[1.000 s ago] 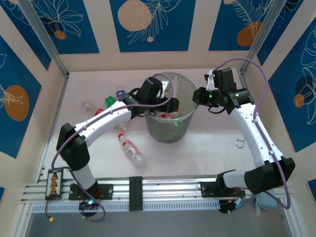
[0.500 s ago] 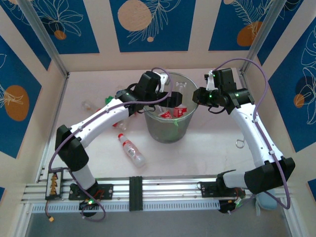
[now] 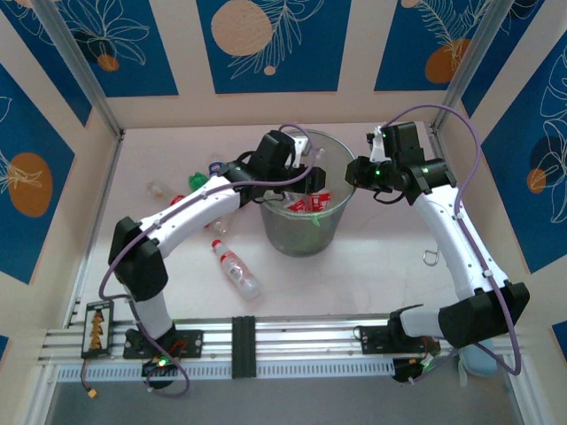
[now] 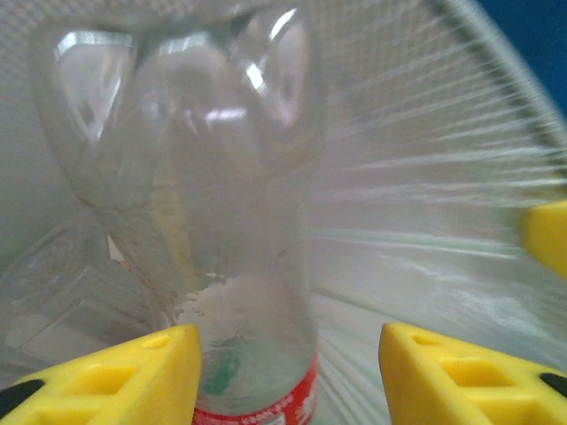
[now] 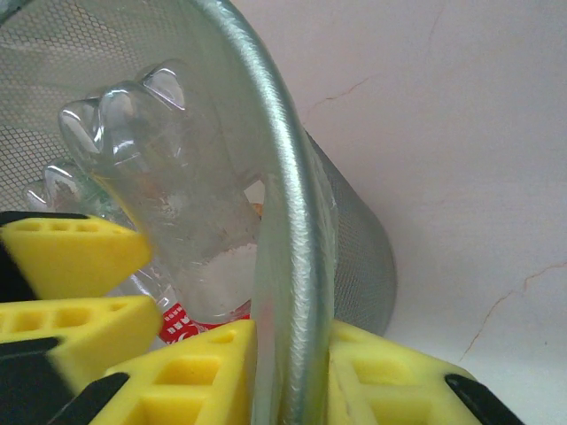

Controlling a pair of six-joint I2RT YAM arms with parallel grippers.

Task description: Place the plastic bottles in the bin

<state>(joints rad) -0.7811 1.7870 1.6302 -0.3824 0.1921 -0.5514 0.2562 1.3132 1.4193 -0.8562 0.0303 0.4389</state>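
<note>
The pale worktop carries the wire-mesh bin near its middle, upright, with both arms reaching to it.

The right claw sits at the bin's right-hand rim. In the right wrist view the right claw is clamped on the metal rim, one yellow finger inside the mesh and one outside.

The left claw hangs over the bin's mouth from the left. In the left wrist view the left claw stands apart. A clear plastic bottle is beyond its fingertips, base up and red label down. The bottle shows behind the left finger, with an open gap to the right one. The same bottle shows in the right wrist view, inside the bin, just behind the rim.

Red-labelled bottles lie in the bottom of the bin.

On the worktop, one red-capped bottle lies near the bin's lower left. A loose cluster of bottles lies further left, partly hidden by the left arm.
</note>
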